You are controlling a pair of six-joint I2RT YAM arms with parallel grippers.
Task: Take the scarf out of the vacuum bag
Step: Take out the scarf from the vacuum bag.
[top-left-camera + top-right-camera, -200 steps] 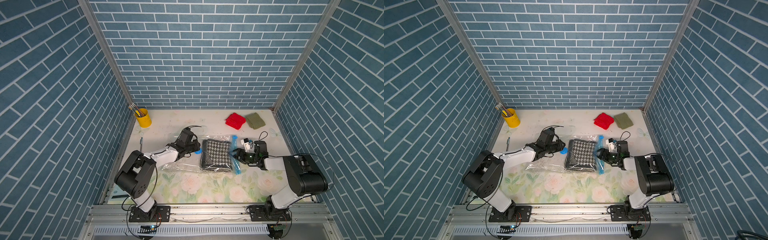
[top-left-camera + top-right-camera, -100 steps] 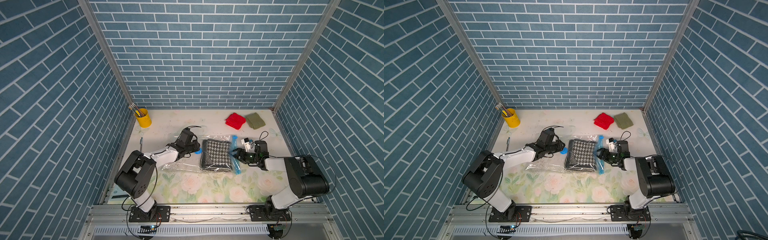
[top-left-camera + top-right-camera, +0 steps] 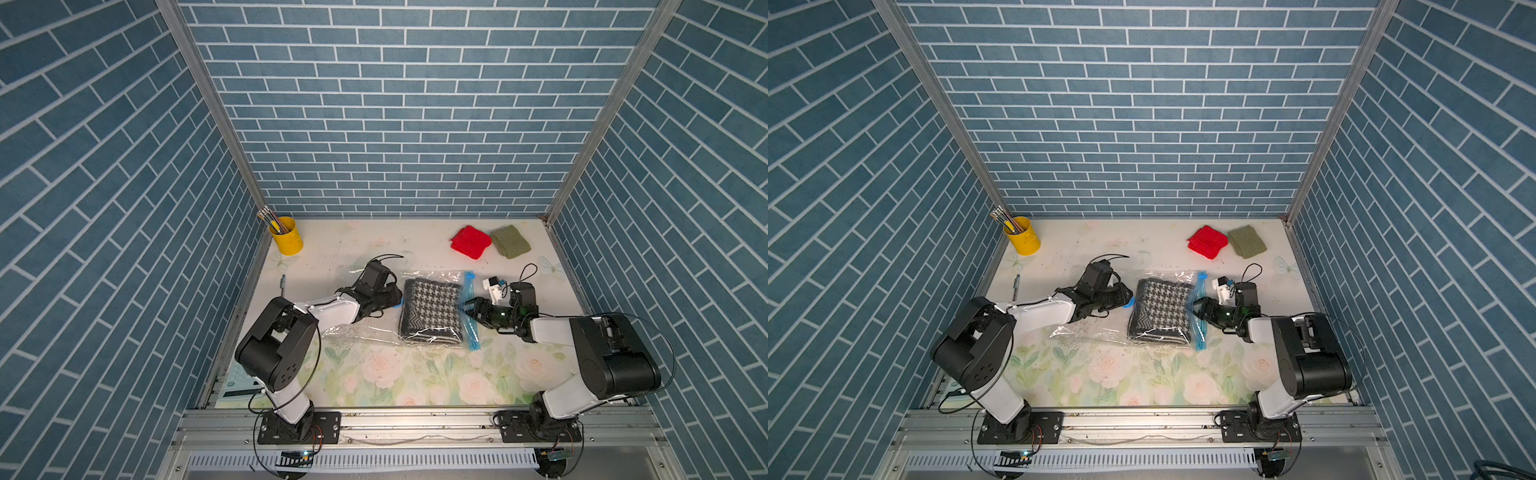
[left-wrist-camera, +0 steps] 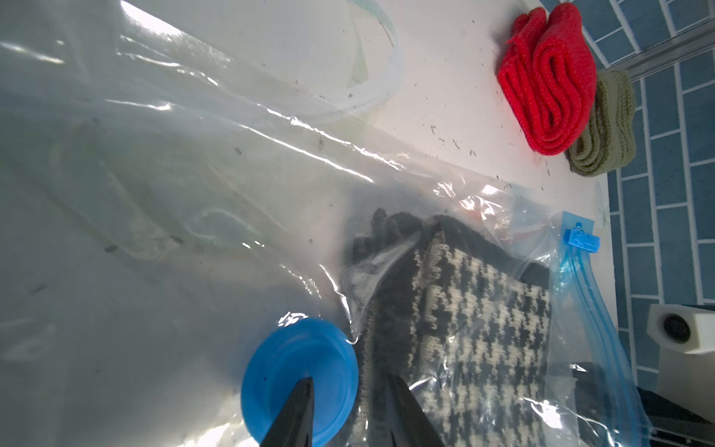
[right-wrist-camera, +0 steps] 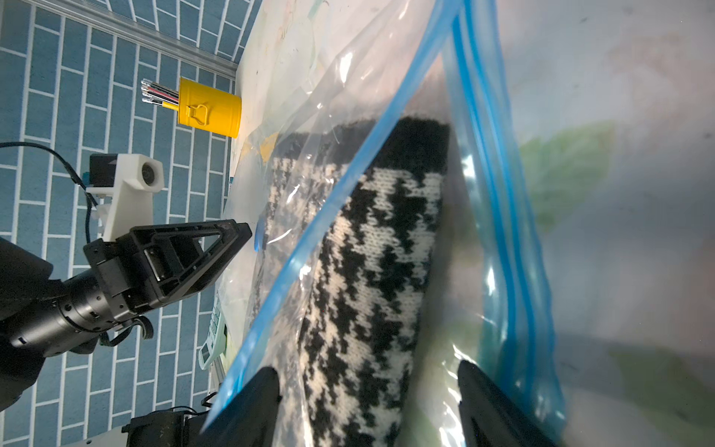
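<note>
The houndstooth scarf (image 3: pixel 430 309) (image 3: pixel 1163 309) lies folded inside the clear vacuum bag (image 3: pixel 357 332) at mid-table. The bag's light-blue zip strip (image 3: pixel 469 320) faces the right arm. My left gripper (image 4: pixel 348 385) hovers over the bag's closed end, jaws a little apart. One fingertip (image 4: pixel 303 391) overlaps the round blue valve cap (image 4: pixel 298 367) and the other lies over the scarf (image 4: pixel 464 329). My right gripper (image 5: pixel 365 369) is open wide at the bag's mouth. The scarf's end (image 5: pixel 379 271) lies between its fingers with gaps on both sides, and a zip flap (image 5: pixel 309 247) drapes over one finger.
A red knit piece (image 3: pixel 471 242) and an olive one (image 3: pixel 510 241) lie at the back right. A yellow cup of pencils (image 3: pixel 286 235) stands at the back left, a pen (image 3: pixel 283 284) by the left wall, a calculator (image 3: pixel 239 382) at the front left.
</note>
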